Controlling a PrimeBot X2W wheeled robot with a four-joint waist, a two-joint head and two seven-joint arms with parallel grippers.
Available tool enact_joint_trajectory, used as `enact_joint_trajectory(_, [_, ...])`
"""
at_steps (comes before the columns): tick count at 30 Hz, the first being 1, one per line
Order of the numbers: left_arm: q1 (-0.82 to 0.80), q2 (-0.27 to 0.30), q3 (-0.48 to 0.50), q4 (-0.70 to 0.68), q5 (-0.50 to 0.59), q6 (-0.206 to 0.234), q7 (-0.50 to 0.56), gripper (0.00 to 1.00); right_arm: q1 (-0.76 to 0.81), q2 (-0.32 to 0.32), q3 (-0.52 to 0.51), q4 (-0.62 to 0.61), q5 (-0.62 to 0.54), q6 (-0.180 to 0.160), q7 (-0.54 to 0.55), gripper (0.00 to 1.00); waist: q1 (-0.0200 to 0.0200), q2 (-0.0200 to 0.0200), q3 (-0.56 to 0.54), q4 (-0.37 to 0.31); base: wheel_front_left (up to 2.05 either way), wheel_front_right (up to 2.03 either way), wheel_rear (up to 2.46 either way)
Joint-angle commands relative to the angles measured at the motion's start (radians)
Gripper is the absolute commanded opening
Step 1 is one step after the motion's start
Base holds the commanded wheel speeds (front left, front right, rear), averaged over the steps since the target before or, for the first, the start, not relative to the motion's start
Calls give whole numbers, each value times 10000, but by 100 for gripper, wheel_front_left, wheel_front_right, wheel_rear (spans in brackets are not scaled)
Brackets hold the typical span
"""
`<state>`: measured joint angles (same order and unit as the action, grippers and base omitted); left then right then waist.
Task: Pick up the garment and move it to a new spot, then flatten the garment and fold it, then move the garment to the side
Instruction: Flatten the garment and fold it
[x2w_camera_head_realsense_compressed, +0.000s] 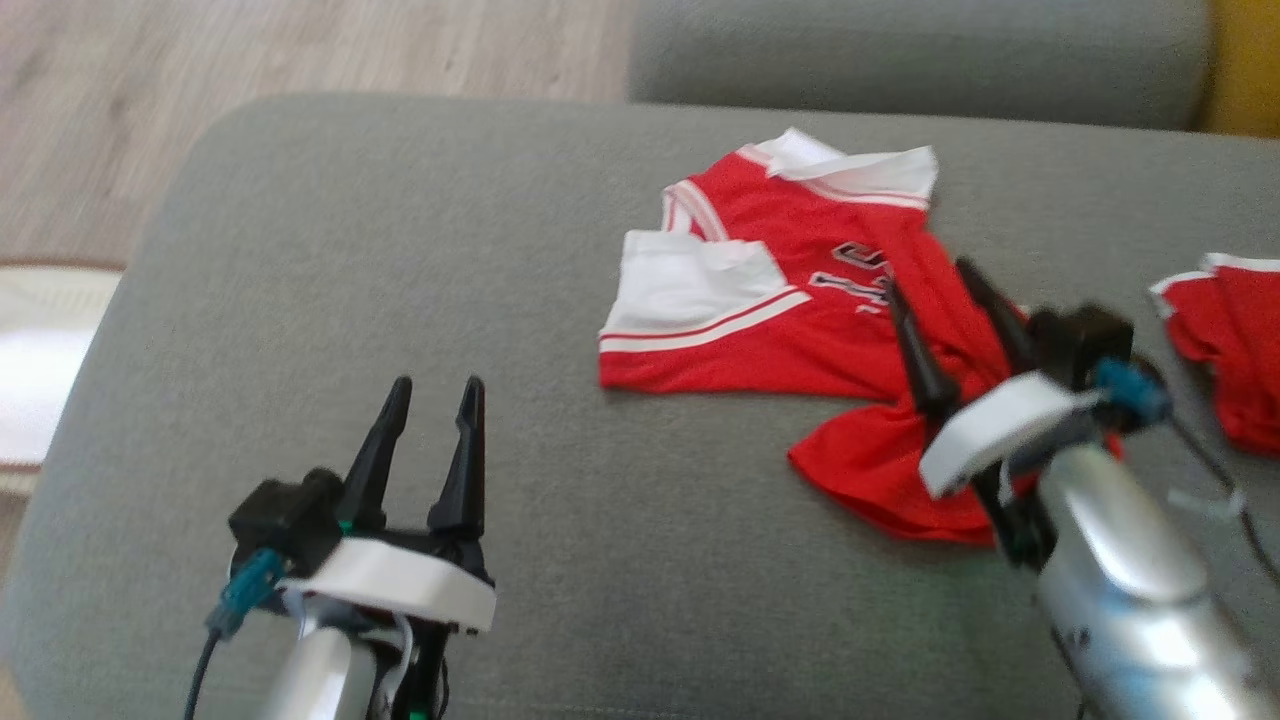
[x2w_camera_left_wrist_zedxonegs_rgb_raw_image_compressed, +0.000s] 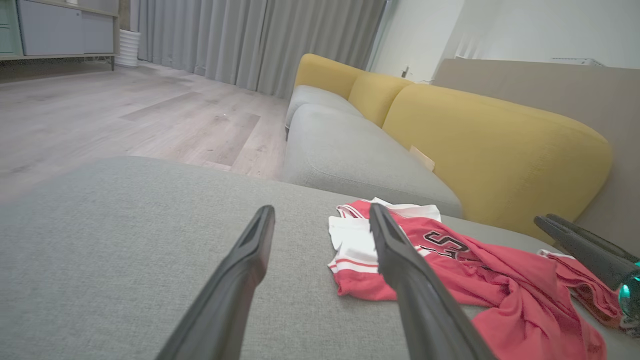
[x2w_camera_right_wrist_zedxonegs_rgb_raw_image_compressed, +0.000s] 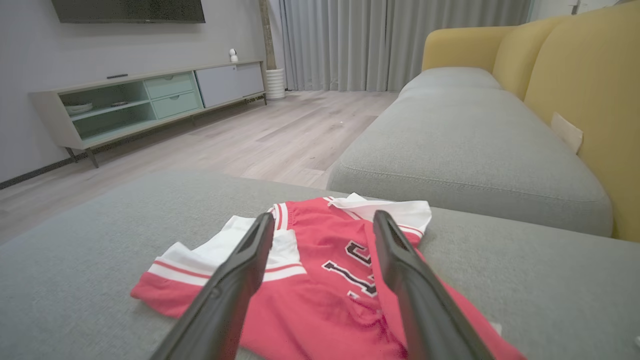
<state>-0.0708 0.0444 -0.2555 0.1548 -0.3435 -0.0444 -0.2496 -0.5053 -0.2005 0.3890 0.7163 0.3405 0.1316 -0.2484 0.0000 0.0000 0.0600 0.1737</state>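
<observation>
The right gripper (x2w_camera_head_realsense_compressed: 928, 278) stands with its two dark fingers spread wide and nothing clamped between them. In the right wrist view the right gripper (x2w_camera_right_wrist_zedxonegs_rgb_raw_image_compressed: 323, 217) frames lettered red cloth between its fingers. Directly under and ahead of those fingers lies the garment (x2w_camera_head_realsense_compressed: 760, 330), a red jersey with white sleeves, white striped trim and dark lettering. It is rumpled rather than flat, with a loose red flap trailing back beneath the gripper's wrist (whether the fingertips brush the fabric, I cannot tell).

The left gripper (x2w_camera_head_realsense_compressed: 437, 385) is likewise fully parted and holds nothing, its fingers above bare grey upholstery. From the left gripper (x2w_camera_left_wrist_zedxonegs_rgb_raw_image_compressed: 321, 210) the garment (x2w_camera_left_wrist_zedxonegs_rgb_raw_image_compressed: 450, 260) lies ahead and off to its right, apart from it.

Both grippers and the garment (x2w_camera_right_wrist_zedxonegs_rgb_raw_image_compressed: 320, 290) sit over the same grey seat cushion (x2w_camera_head_realsense_compressed: 400, 250). Further to the right of the right gripper, at the frame's edge, lies a second red piece of clothing (x2w_camera_head_realsense_compressed: 1230, 330) with white edging, separate from the jersey. Beyond the fingertips comes another grey cushion (x2w_camera_right_wrist_zedxonegs_rgb_raw_image_compressed: 465, 135), with yellow backrests (x2w_camera_left_wrist_zedxonegs_rgb_raw_image_compressed: 500, 145) on the right, and wooden floor (x2w_camera_right_wrist_zedxonegs_rgb_raw_image_compressed: 280, 130) on the left.
</observation>
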Motion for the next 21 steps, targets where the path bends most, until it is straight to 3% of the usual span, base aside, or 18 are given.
enact_joint_trajectory(1, [-277, 58, 370, -380, 86, -22, -122, 100, -105, 75, 43, -440, -53, -9, -132, 100, 0, 0, -354, -363, 0, 0, 0])
enact_joint_trajectory(10, [282, 58, 671, -654, -200, -278, -122, 100, 2548, 897, -1268, -2755, -714, -9, -132, 100, 0, 0, -711, -711, 0, 0, 0])
enact_joint_trajectory(21, [422, 58, 766, -608, 221, -478, -122, 100, 3503, 1387, -1759, -3638, -1259, -9, 19, 100, 0, 0, -751, -792, 0, 0, 0])
